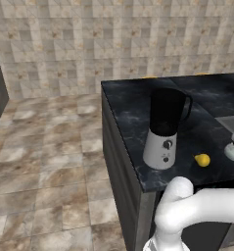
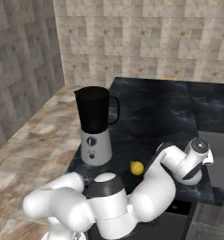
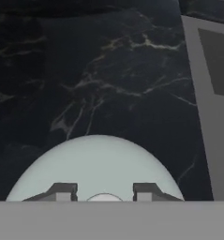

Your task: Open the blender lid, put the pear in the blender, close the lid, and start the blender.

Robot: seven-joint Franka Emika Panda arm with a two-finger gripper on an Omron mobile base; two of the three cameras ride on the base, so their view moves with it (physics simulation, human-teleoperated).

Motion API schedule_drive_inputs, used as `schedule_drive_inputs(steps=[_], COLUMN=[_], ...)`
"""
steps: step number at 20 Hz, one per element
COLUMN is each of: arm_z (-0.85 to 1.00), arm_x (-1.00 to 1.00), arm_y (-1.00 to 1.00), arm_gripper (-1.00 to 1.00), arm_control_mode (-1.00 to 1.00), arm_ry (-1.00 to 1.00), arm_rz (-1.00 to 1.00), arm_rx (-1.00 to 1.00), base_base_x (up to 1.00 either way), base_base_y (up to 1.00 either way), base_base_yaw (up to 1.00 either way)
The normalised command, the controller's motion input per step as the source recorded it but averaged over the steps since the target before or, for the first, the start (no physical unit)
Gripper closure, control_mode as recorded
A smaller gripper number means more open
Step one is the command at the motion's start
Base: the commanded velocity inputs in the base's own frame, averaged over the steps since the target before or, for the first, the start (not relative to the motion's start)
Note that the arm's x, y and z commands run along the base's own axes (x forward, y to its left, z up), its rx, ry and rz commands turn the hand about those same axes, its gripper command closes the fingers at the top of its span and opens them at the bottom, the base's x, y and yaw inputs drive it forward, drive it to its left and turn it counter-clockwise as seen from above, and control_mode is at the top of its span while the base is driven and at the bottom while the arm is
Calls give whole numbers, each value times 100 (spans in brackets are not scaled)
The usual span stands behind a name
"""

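A white robot arm reaches across a dark marble table (image 1: 133,115) in a tiled kitchen, its jaws (image 3: 104,192) open around the small knob of the blender lid (image 3: 97,166). In the hand view the two dark fingertips (image 3: 62,191) stand on either side of that knob, with the pale dome of the lid spread beneath them and the black stone of the table beyond.

The blender (image 1: 163,128) stands upright near the table's front corner, its white tapered base facing the cameras with a dark knob and buttons, its dark jar open at the top and its handle turned away from the table's near edge. The lid is off the jar and well apart from the blender, out along the table toward the grey sink (image 2: 221,164). In the right base view the lid (image 2: 190,177) shows as a pale rim under the hand, low against the table; whether it rests on the stone or is just above it cannot be told.

The pear (image 1: 202,160), small and yellow, lies on the table between the blender and the lid, near the front edge and closer to the blender's base. Nothing touches it.
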Motion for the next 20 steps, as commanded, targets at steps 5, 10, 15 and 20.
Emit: schedule_drive_inputs(steps=[5, 10, 15, 20], arm_z=[-10, 10, 37, 5], arm_x=[0, -1, -10, -1], arm_y=[28, 32, 59, 100], arm_gripper=[-100, -100, -100, -100], arm_control_mode=[-100, -100, -100, -100], arm_ry=[7, 2, -2, 17], arm_rz=[4, 1, 0, 0], arm_rx=[0, -2, -10, -18], base_base_x=[0, 0, 0, 0], base_base_y=[0, 0, 0, 0], base_base_yaw=[0, 0, 0, 0])
